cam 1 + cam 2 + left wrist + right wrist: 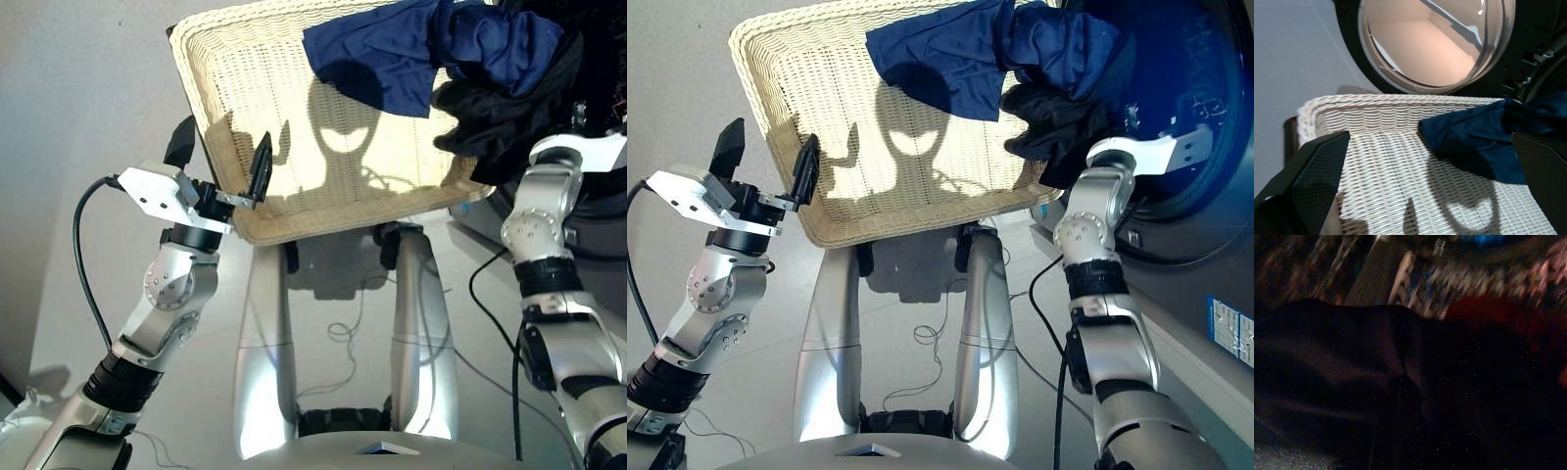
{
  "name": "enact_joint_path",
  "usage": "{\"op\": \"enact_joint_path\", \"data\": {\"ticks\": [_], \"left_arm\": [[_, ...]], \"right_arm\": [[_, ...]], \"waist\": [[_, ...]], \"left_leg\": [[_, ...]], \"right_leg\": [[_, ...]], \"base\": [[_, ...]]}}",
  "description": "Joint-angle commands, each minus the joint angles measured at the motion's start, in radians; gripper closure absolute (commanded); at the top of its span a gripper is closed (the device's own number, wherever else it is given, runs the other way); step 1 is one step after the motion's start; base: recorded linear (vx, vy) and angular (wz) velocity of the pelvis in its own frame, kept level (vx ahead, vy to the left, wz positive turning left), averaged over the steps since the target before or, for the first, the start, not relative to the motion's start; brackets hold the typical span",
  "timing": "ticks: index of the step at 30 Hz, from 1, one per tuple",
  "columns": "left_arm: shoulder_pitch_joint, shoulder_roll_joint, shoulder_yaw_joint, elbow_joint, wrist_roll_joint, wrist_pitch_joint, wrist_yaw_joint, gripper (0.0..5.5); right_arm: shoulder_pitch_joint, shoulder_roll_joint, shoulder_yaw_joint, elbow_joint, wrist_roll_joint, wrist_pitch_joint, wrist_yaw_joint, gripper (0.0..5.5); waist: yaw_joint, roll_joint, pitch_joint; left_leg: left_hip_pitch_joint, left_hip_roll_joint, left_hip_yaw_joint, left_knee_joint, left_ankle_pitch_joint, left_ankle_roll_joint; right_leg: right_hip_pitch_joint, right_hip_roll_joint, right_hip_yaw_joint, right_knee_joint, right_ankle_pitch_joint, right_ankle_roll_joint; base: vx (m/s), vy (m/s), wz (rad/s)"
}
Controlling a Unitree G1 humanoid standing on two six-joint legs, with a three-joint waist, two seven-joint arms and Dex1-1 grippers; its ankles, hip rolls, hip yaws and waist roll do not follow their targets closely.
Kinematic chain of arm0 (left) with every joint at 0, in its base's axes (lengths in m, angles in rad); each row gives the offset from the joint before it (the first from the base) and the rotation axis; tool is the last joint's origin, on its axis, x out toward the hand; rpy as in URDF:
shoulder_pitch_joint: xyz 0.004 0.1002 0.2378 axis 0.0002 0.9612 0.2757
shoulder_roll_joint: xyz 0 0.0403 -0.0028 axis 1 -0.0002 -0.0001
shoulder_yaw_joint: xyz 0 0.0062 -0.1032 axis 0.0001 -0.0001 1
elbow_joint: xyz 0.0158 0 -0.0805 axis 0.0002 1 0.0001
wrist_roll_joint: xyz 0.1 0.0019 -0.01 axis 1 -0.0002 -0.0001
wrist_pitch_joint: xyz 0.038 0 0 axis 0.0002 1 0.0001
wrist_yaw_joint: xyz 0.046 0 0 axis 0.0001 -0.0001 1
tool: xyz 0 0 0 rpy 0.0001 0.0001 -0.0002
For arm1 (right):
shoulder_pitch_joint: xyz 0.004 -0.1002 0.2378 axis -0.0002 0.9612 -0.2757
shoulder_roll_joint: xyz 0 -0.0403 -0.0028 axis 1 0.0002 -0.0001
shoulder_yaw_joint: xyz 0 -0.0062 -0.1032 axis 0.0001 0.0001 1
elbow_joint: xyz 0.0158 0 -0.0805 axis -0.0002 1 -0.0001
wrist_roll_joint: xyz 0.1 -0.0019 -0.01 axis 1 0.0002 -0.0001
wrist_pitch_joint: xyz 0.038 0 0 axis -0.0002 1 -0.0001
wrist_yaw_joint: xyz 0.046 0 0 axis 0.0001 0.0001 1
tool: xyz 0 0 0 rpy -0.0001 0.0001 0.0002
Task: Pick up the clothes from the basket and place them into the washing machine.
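Reaching over the near-left corner of the basket [294, 211], my left fingers [263, 166] stand spread apart, gripping nothing, with bare wicker between them (the left wrist view shows both tips wide of each other). My right gripper [1048, 157] is with the dark cloth past the basket's right edge, at the washing machine's opening, and whether its fingers are closed on cloth I cannot tell; the right wrist view gives only black fabric [1400, 396] and a patch of red [1488, 313] beyond it.

Two garments show from the head: the navy one [392, 59] draped over the right rim and spilling onto the weave, the black one [500, 117] heaped beside it against my right wrist. Just past them sits the washing machine [1205, 196], its round door [1435, 44] hanging open beyond the basket's far edge.

Risks, as I judge them: the navy and black pieces overlap, so lifting one may drag the other off the rim and onto the floor. Cloth could also snag on the wicker or on my wrist. The basket looks perched with its near edge over my legs, so a hard pull toward the machine might tip or slide it. A loose hem trailing from the drum mouth could foul the door.
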Motion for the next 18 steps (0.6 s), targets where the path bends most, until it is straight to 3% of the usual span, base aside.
{"op": "enact_joint_path", "data": {"ticks": [1, 3, 10, 18], "left_arm": [[-0.001, 0.010, -0.005, -0.107, -0.006, -0.059, -0.004, 0.00], [-0.005, 0.031, -0.021, -0.113, -0.002, -0.054, 0.004, 0.00], [-0.014, 0.047, -0.034, -0.124, 0.002, -0.044, 0.016, 0.00], [-0.025, 0.049, -0.040, -0.134, 0.015, -0.036, 0.056, 0.00]], "right_arm": [[-0.174, -0.228, -0.081, 0.080, 0.021, -0.092, -0.044, 5.50], [-0.238, -0.282, -0.065, 0.199, 0.009, -0.056, -0.096, 5.50], [-0.304, -0.338, -0.045, 0.308, 0.029, -0.023, -0.134, 5.50], [-0.312, -0.361, -0.096, 0.338, 0.082, -0.089, -0.219, 5.50]], "waist": [[-0.004, 0.007, -0.016], [-0.002, 0.010, -0.016], [-0.008, 0.008, -0.016], [-0.015, 0.008, -0.016]], "left_leg": [[0.032, -0.024, 0.065, -0.018, -0.005, 0.030], [0.029, -0.023, 0.065, -0.012, -0.007, 0.030], [0.020, -0.022, 0.068, -0.001, -0.009, 0.027], [0.012, -0.021, 0.069, 0.012, -0.013, 0.026]], "right_leg": [[0.028, 0.019, -0.031, -0.120, 0.112, 0.014], [0.028, 0.017, -0.029, -0.115, 0.113, 0.014], [0.021, 0.016, -0.027, -0.113, 0.115, 0.015], [0.014, 0.017, -0.027, -0.094, 0.102, 0.016]], "base": [[0.000, 0.000, 0.000], [0.000, 0.000, 0.000], [0.000, 0.000, 0.000], [0.000, 0.000, 0.000]]}}
